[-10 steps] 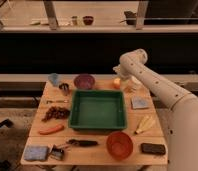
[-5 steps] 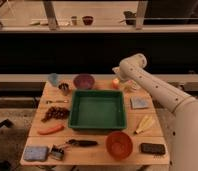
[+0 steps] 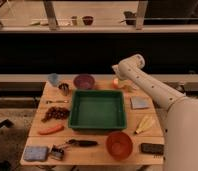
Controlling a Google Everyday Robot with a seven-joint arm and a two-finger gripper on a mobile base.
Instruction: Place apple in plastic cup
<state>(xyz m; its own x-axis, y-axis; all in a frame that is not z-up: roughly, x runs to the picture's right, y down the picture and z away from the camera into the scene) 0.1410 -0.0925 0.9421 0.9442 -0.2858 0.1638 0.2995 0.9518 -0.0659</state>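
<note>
The arm is leaning slightly further over the back of the tabletop (image 3: pixel 94 154) than a moment ago, while the apple (image 3: pixel 115 84) is staying put. The tool (image 3: pixel 116 76) is hanging just above the apple; I cannot tell whether it is spread or closed. The apple is sitting behind the green tray (image 3: pixel 98 110), right of the purple bowl (image 3: pixel 84 81). The plastic cup (image 3: pixel 53 79) is standing well apart, at the back left.

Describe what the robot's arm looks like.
The arm is off-white, made of thick rounded segments with a bulbous joint; no cables show, only small dark dots along the segments. Its end effector is by the apple, too hidden to describe.
</note>
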